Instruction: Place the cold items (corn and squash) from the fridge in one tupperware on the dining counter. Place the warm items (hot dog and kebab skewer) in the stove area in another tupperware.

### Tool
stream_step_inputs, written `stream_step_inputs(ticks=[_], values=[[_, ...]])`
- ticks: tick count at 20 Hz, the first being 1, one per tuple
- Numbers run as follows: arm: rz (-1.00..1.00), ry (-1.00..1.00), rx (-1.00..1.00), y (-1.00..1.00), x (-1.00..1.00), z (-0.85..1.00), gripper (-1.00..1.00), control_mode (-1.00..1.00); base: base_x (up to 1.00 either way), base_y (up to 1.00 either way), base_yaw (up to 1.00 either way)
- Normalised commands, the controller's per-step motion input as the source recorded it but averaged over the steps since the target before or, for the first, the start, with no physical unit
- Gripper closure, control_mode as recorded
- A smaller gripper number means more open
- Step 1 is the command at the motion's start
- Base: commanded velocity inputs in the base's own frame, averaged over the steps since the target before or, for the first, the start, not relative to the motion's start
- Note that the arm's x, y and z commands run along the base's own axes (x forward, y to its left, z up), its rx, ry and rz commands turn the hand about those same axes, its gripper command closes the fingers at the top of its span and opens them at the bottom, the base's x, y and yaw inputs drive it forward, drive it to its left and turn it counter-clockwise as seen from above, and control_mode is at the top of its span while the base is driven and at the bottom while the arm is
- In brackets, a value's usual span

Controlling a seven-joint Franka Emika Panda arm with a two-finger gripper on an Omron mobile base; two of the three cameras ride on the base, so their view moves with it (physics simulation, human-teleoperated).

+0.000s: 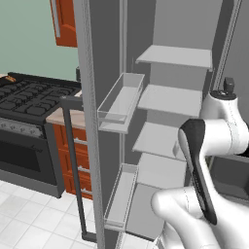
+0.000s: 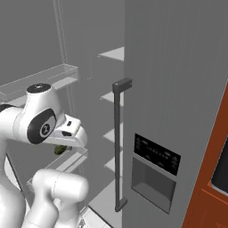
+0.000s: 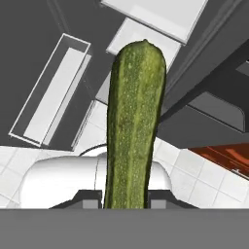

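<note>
A speckled green squash (image 3: 135, 126) stands straight out from between the closed jaws of the gripper (image 3: 125, 197), held by its lower end; it looks firm, light and smooth-skinned, so a grip so near one end may let it pivot or slip. Beyond its tip lie the white shelves of the open fridge (image 1: 170, 99), with a clear door bin (image 3: 51, 92) off to one side of the jaws. The fridge's other door (image 2: 178, 89) and its long handle (image 2: 119, 142) stand close by and would foul a wide swing.
</note>
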Motion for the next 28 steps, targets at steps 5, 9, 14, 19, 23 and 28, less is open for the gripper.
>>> stream_step_inputs(ticks=[5, 9, 14, 19, 23, 28], values=[[0.00, -0.10, 0.00, 0.02, -0.52, 0.32, 1.00, -1.00, 0.00, 0.00, 0.00], [0.00, 0.22, 0.00, 0.00, 0.06, 0.01, 1.00, -1.00, 0.00, 0.00, 0.00], [0.00, 0.10, 0.00, 0.00, 0.02, 0.01, 1.00, -1.00, 0.00, 0.00, 0.00], [0.00, 0.00, 0.00, 0.00, 0.00, 0.00, 1.00, -1.00, 0.00, 0.00, 0.00], [0.00, 0.00, 0.00, 0.00, 0.00, 0.00, 1.00, 1.00, -0.24, 0.00, 0.02], [0.00, 0.00, 0.00, 0.00, 0.00, 0.00, 1.00, 1.00, -0.69, -0.02, 0.14]])
